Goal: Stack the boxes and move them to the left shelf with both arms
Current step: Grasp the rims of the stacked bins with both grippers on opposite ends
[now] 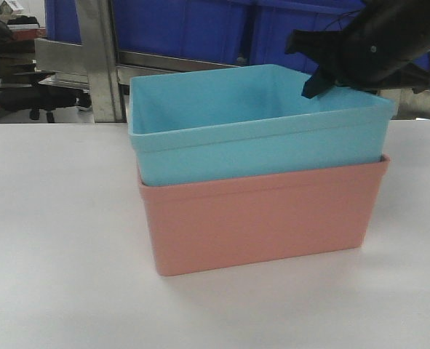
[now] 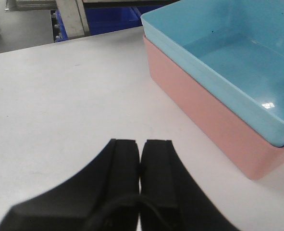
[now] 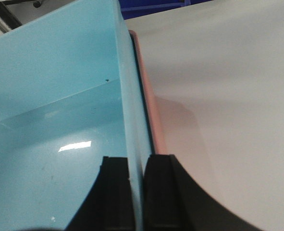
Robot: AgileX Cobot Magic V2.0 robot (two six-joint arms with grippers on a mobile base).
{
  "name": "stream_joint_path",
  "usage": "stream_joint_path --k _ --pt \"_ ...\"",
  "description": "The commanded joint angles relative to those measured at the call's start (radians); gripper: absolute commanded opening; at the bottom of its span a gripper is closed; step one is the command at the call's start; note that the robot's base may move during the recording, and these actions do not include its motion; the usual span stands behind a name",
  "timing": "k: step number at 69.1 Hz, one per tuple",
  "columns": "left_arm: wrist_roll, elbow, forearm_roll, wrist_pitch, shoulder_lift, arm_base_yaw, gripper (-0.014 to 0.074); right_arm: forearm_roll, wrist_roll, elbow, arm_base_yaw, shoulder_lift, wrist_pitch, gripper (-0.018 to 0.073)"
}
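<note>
Blue box (image 3: 60, 96) rim pinched by right claw (image 3: 137, 162); left claw (image 2: 142, 144) closed above white tabletop (image 2: 60, 96).

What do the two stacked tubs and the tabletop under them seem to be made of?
The light blue tub: likely moulded plastic, smooth and slightly glossy; a light reflection shows on its floor. The pink tub: same kind of plastic, more matte walls, rounded corners. The tabletop: white, smooth, matte; laminate or painted board, cannot tell which.
</note>
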Motion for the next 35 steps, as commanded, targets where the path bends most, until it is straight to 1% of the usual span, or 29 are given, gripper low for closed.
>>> stream_joint_path --k 1,7,11,16,20,29,32,35 --pt "0.0 -0.028 0.005 -0.083 0.002 -0.008 -0.0007 -0.012 -0.005 -0.027 0.0 -0.067 -0.085 0.0305" --pt "0.0 -0.028 0.005 -0.083 0.002 -0.008 -0.0007 -0.035 -0.008 -0.027 0.0 -0.083 -0.068 0.0533" --pt "0.0 -0.028 0.005 -0.083 0.002 -0.008 -0.0007 -0.067 -0.01 -0.028 0.0 -0.1 -0.057 0.0615" --pt "0.0 -0.028 0.005 -0.083 0.002 -0.008 -0.0007 -0.124 -0.01 -0.031 0.0 -0.138 -0.021 0.0594" --pt "0.0 -0.028 0.005 -0.083 0.002 -0.008 -0.0007 -0.168 -0.01 -0.048 0.0 -0.17 0.059 0.0591" --pt "0.0 -0.03 -0.029 -0.081 0.002 -0.008 0.0002 -0.255 -0.01 -0.123 0.0 -0.225 0.316 0.0591" --pt "0.0 -0.038 -0.049 -0.076 0.003 -0.008 0.0019 -0.292 -0.01 -0.158 0.0 -0.239 0.428 0.0591" --pt "0.0 -0.051 -0.072 -0.071 0.013 -0.008 0.0044 -0.321 -0.01 -0.188 0.0 -0.248 0.508 0.0591"
